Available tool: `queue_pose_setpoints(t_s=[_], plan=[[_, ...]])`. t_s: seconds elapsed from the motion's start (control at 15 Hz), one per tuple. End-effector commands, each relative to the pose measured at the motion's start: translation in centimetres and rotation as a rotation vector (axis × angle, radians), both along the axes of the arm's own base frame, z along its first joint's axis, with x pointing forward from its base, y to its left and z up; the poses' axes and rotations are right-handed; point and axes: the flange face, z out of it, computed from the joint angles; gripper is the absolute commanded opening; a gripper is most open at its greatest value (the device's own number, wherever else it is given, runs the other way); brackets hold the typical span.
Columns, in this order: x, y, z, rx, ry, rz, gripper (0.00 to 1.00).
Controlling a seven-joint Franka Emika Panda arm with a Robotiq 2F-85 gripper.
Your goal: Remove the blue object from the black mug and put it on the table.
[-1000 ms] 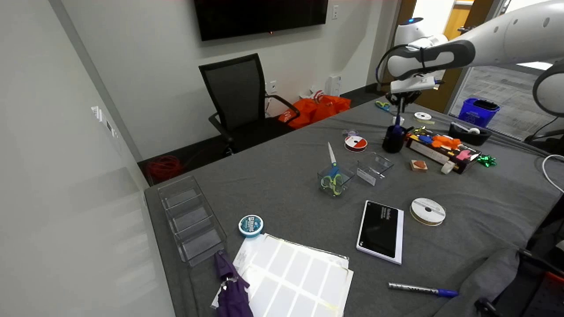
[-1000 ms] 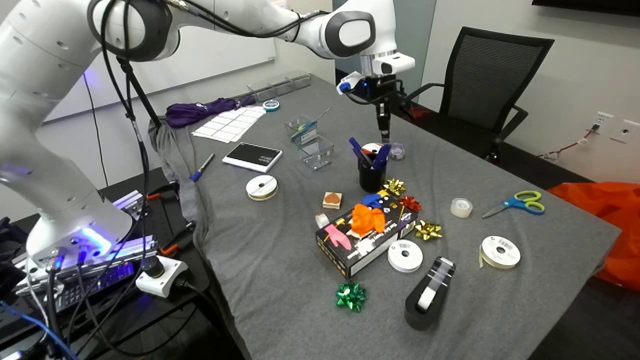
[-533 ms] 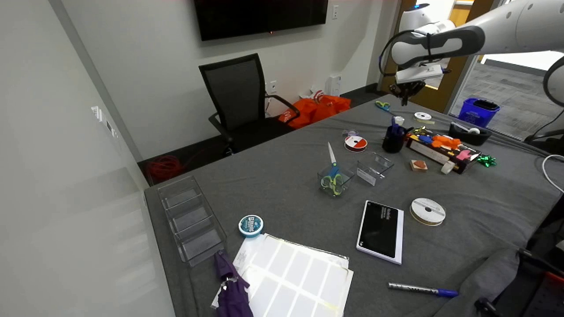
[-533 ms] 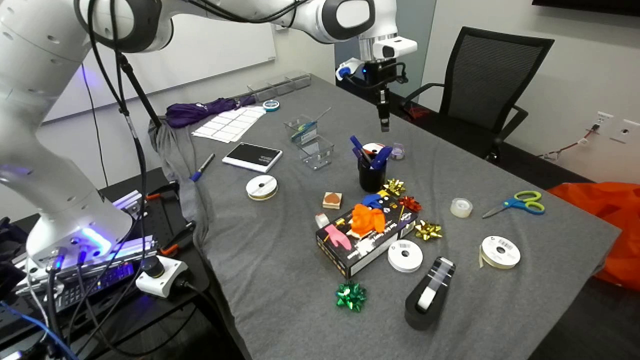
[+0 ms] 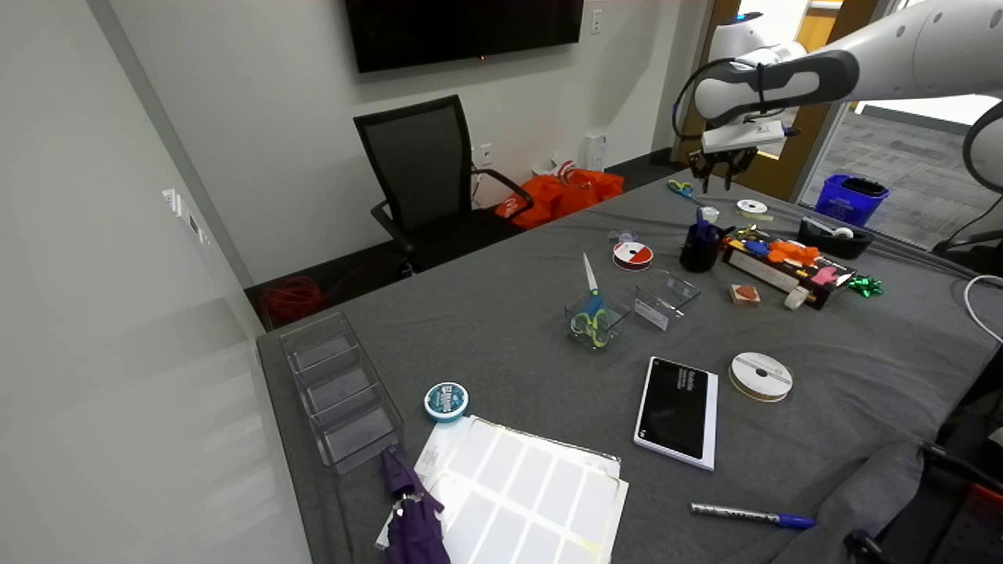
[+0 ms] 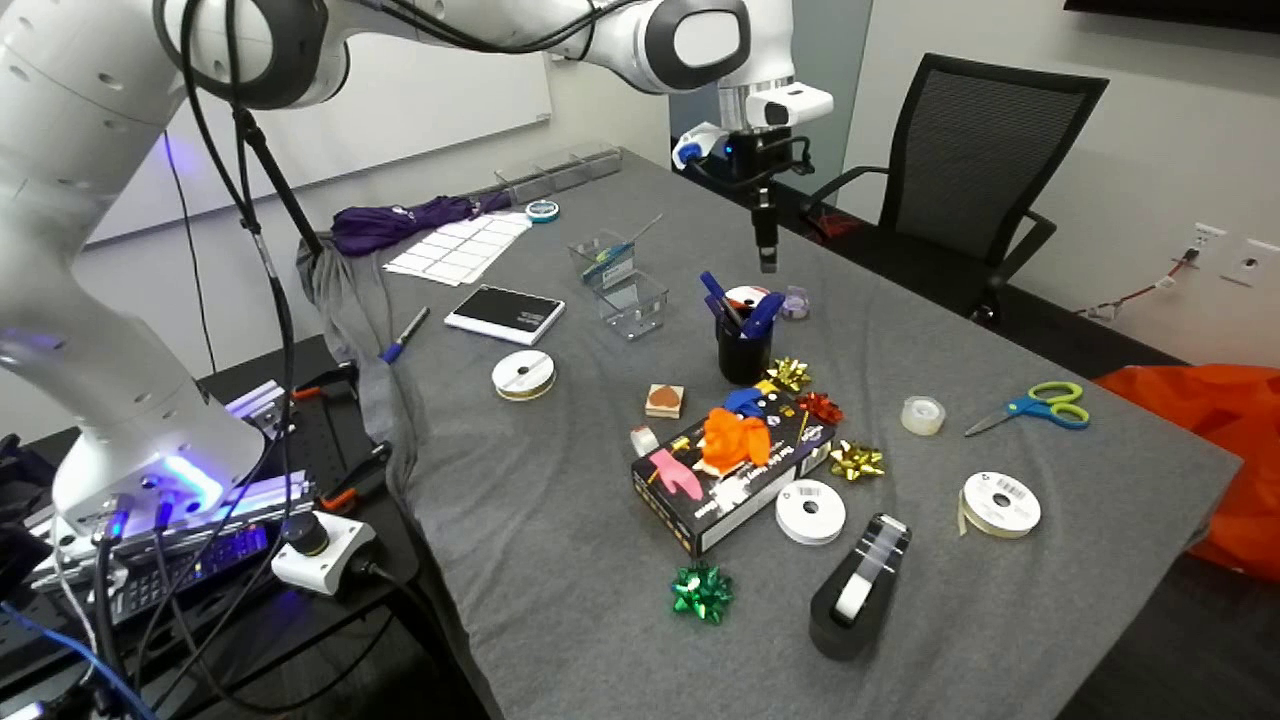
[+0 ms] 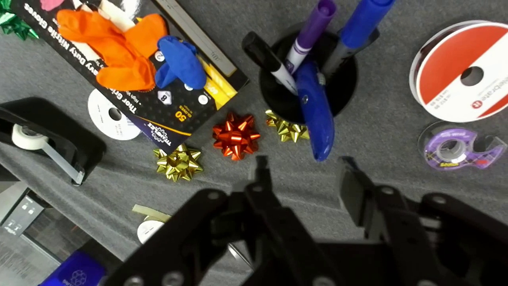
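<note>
One grey table (image 6: 560,600) carries the things, and above it, higher than the black mug (image 6: 744,360), the jaws stand about half open, table surface showing between them and a gap parting them from what the mug holds. Near the mug is a see-through bin (image 6: 640,312), and farther from the mug a like bin (image 5: 620,315) holds scissors (image 5: 593,303) at a tilt. Inside the mug lean the blue object (image 7: 317,113), its rounded end jutting past the rim, then a blue-capped marker (image 7: 363,24), a purple-capped marker (image 7: 313,28) and a black-capped marker (image 7: 262,51).

Fingers (image 5: 704,181) parted — blue object (image 5: 702,225) in black mug (image 5: 698,254).
</note>
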Motion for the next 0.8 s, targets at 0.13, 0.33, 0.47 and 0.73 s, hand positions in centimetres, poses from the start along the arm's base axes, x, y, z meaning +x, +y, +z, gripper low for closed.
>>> queue_pose_setpoints(t_s=[0.13,0.33,0.47,0.73], plan=[[0.5,0.4,-2.5,0.049,-0.036,0.015,0.92],[1.1,1.2,-4.1,0.07,-0.058,0.024,1.0],[1.5,1.6,-5.1,0.075,-0.072,0.021,1.0],[1.7,1.3,-6.4,0.044,-0.076,0.021,1.0]])
